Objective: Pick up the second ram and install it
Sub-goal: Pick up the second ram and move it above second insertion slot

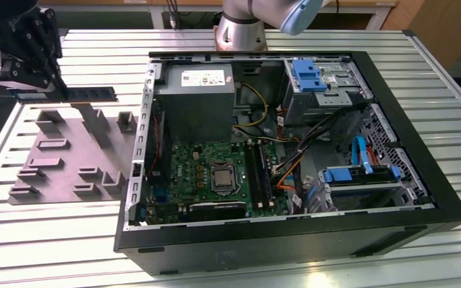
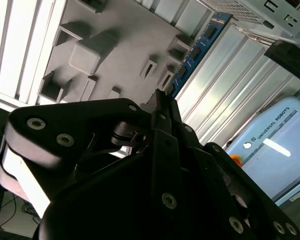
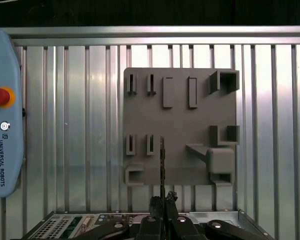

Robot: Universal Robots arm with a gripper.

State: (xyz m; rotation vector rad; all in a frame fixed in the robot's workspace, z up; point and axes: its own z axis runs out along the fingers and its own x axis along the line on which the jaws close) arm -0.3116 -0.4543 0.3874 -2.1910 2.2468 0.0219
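In the exterior view, the second ram (image 1: 90,94), a thin dark blue stick, hangs level above the far edge of the grey holder plate (image 1: 62,159). My black gripper (image 1: 52,90) is shut on it at the exterior view's upper left. The first wrist view shows the ram (image 3: 162,160) edge-on between the fingertips (image 3: 156,203), over the plate (image 3: 190,120). In the second wrist view the stick (image 2: 195,52) juts out past the gripper body. The open computer case (image 1: 446,207) lies to the exterior view's right, with the green motherboard (image 1: 194,171) and its black memory slots (image 1: 258,174).
The grey plate carries several raised brackets and slots (image 1: 50,117). Inside the case are a grey power supply (image 1: 194,99), blue drive brackets (image 1: 307,75) and loose cables (image 1: 290,168). A pale blue teach pendant (image 3: 5,115) lies on the slatted metal table (image 1: 46,240). The arm's base (image 1: 242,30) stands behind the case.
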